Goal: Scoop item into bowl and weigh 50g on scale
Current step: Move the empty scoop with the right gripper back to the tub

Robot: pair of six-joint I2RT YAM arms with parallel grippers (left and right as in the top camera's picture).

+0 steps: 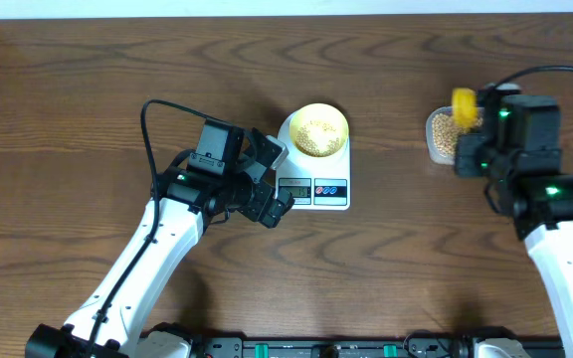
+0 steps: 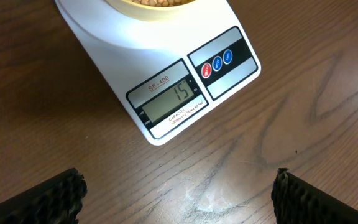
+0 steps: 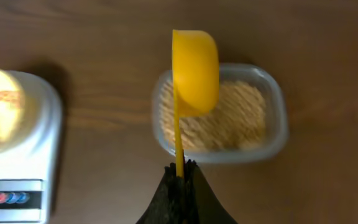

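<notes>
Overhead, the bowl [image 1: 318, 130] sits on the scale [image 1: 338, 194] with some beans [image 1: 316, 137] already in it. The left wrist view shows 15 on the display [image 2: 166, 99], so by my judgement well under half is weighed and more scoops are needed. The right fingers [image 3: 180, 186] are clamped on the scoop [image 3: 194, 68] handle over the tub [image 3: 272, 93]. The left fingers [image 2: 42, 199] stand wide apart and empty, near the scale's front. One bowl, one scale, one scoop, one tub; the beans are too many to count.

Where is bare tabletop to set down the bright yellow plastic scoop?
Free: the far strip of the wooden table, and the gap between the white flat scale and the clear plastic tub. Crowded: left of the scale by the open left gripper, and around the tub under the right gripper.
</notes>
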